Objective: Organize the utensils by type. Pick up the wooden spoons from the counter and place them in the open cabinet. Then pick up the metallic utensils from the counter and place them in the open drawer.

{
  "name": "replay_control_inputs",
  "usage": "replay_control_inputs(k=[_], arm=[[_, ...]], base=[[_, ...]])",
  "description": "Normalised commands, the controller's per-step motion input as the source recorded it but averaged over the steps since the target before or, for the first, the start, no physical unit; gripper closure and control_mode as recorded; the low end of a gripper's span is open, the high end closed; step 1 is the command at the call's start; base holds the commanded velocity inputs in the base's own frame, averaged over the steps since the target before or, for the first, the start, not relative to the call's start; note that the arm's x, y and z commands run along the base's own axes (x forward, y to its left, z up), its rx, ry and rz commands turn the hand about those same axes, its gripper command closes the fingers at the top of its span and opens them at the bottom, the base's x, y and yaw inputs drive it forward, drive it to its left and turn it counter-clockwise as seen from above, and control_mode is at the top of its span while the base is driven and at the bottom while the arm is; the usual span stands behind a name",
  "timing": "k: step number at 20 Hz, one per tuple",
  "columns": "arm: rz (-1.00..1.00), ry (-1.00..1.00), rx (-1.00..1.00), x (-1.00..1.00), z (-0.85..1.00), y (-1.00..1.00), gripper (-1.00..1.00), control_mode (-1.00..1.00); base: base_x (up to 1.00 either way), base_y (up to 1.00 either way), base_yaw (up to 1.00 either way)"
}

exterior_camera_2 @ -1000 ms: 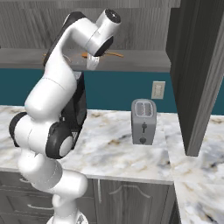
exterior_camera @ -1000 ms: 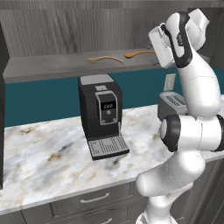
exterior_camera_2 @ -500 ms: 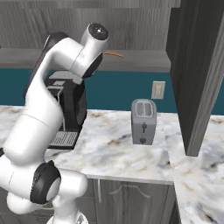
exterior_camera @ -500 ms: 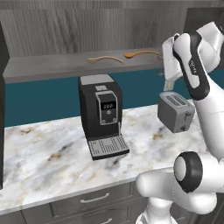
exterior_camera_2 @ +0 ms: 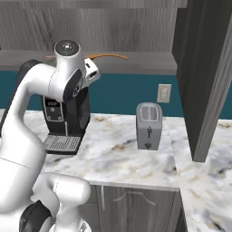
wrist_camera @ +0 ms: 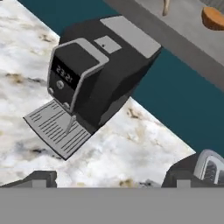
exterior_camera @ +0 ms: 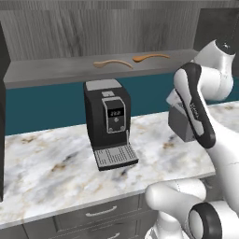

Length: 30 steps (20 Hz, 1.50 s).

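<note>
Two wooden spoons (exterior_camera: 113, 64) (exterior_camera: 150, 57) lie on the flat grey shelf of the open cabinet (exterior_camera: 56, 72), just beside each other and well above the tabletop (exterior_camera: 51, 163). We think they are there because the job says wooden spoons go in the cabinet, so that part looks done. From the right side, one orange-brown spoon (exterior_camera_2: 108, 56) peeks out on the same shelf behind the arm. In the hand camera, the round bowl of a spoon (wrist_camera: 213, 18) sits at the top corner on the shelf.

Our pincer (wrist_camera: 109, 183) has its two dark tips spread wide, and it holds nothing. It hangs over the marble, looking down at the black coffee machine (wrist_camera: 89, 83). We judge it is free now so it can go and get the next thing.

The coffee machine stands on the tabletop under the shelf, with its grey drip tray (exterior_camera: 115, 156) at the front. A silver toaster (exterior_camera_2: 149, 125) stands further along, near the wall outlet (exterior_camera_2: 163, 93).

We cannot see any small metal utensils here, and we cannot see the open drawer. The drawers under the tabletop (exterior_camera: 100, 212) look closed. We think the metal pieces come next.
</note>
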Motion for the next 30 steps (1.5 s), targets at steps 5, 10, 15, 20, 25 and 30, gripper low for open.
replay_control_inputs(k=[5, 10, 15, 20, 25, 30], arm=[[-0.39, 0.35, 0.23, -0.46, -0.31, 0.0, -1.0, -1.0], [-0.36, 0.3, 0.19, -0.41, -0.43, 0.0, -1.0, -1.0], [-0.33, 0.16, 0.06, -0.42, -0.52, 0.0, -1.0, -1.0], [-0.29, 0.06, 0.0, -0.2, -0.58, 0.04, -1.0, -1.0], [-0.19, 0.0, 0.0, -0.01, -0.4, 0.08, -1.0, -1.0], [0.0, 0.0, 0.0, 0.0, 0.0, 0.0, -1.0, -1.0]], base=[[0.0, 0.0, 0.0], [0.0, 0.0, 0.0], [0.0, 0.0, 0.0], [0.0, 0.0, 0.0], [0.0, 0.0, 0.0], [0.0, 0.0, 0.0]])
